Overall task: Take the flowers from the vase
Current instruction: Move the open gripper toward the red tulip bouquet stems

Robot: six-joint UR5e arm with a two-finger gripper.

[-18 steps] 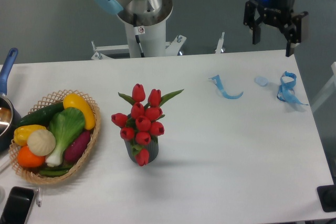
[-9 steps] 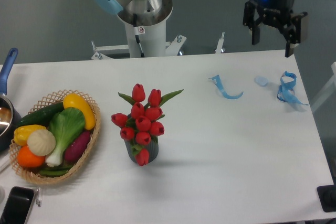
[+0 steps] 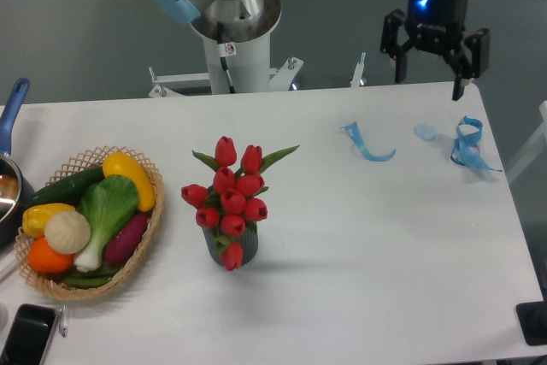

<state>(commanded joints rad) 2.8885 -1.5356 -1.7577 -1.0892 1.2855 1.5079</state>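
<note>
The flowers, a bunch of red tulip buds with green leaves, stand in the vase, a short dark grey cylinder near the middle of the white table. Most of the vase is hidden behind the buds. My gripper hangs open and empty above the table's far right edge, well away from the flowers to their upper right.
A wicker basket of toy vegetables sits at the left. A pan is at the left edge and a black phone at the front left corner. Blue ribbon pieces lie at the back right. The robot base stands behind the table.
My gripper has shifted a little to the left and slightly down. The flowers and vase have not moved.
</note>
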